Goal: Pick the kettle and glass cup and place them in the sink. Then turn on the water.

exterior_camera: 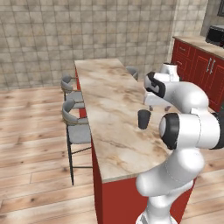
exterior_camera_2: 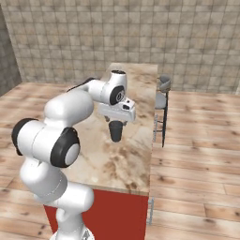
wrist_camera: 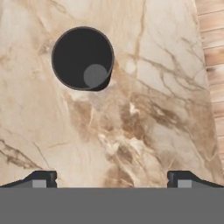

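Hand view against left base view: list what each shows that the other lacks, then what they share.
Hand view alone: a look straight down into the glass cup, its round rim and pale bottom, and the two dark fingers spread wide with nothing between them. Left base view alone: the grey stools along the island's sides, the tiled wall, the red cabinets and the white arm. Both: the cup standing upright on the marble counter, and wooden floor past the counter's edge.

One glass cup (exterior_camera: 144,119), one counter (exterior_camera: 109,109), three stools (exterior_camera: 75,127) (grey-seated)
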Robot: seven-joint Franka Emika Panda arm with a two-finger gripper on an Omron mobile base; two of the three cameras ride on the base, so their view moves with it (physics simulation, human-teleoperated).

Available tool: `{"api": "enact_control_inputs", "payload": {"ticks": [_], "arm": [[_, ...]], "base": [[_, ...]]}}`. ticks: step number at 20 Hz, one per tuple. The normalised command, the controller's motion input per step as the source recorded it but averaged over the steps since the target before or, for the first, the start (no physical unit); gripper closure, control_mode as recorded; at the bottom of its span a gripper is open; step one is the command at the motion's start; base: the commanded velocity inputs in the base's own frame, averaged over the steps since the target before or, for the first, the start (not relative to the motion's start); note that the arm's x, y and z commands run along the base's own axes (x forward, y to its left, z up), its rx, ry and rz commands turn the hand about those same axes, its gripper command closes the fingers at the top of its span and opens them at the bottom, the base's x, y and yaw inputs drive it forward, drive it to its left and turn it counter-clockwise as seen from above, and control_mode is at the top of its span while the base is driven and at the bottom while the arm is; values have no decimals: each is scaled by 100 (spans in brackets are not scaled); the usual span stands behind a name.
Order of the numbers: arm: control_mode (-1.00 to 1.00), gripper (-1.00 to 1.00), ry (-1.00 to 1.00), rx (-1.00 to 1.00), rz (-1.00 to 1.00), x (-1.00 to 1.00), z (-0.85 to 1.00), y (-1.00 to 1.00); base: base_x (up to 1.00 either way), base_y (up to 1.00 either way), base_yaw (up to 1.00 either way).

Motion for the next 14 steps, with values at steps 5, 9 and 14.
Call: {"api": "enact_control_inputs", "payload": {"ticks": [5,9,14], "arm": [[-100,-100,0,0,0,26,-22,0],[-100,-100,0,0,0,31,-15,0],[-100,-100,0,0,0,31,-14,0]], "base": [[0,0,0],[0,0,0],[0,0,0]]}}
